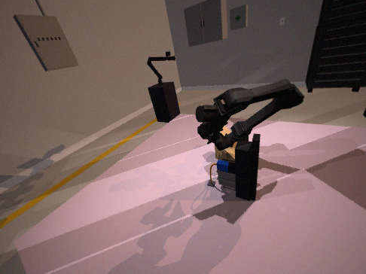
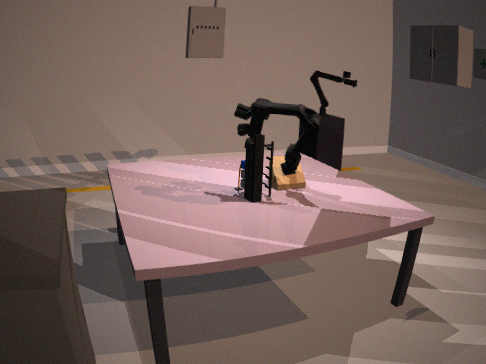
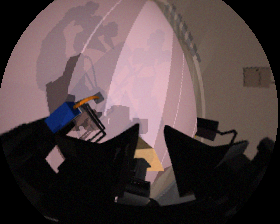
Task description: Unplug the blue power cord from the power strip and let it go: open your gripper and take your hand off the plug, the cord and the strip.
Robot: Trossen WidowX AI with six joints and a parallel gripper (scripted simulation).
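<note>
A blue block (image 1: 223, 165) (image 2: 243, 164) (image 3: 62, 117) sits on top of a grey stack (image 1: 227, 181) beside a tall black upright rack (image 1: 246, 172) (image 2: 254, 171). A thin orange cord (image 1: 211, 168) (image 3: 85, 101) runs from the blue block down to a small grey piece (image 1: 211, 184) (image 3: 99, 96) at the table. I cannot tell which part is the power strip, and no separate blue cord shows clearly. My gripper (image 3: 151, 127) is partly open with nothing between its fingertips. It is above the table, with the blue block off to its left in the wrist view.
A yellow block (image 1: 222, 154) (image 2: 287, 181) (image 3: 150, 159) is at the foot of my arm, behind the rack. The rack stands close to the arm. A black pedestal (image 1: 164, 102) (image 2: 331, 139) with a thin jointed arm stands beyond the pink table (image 2: 215, 239).
</note>
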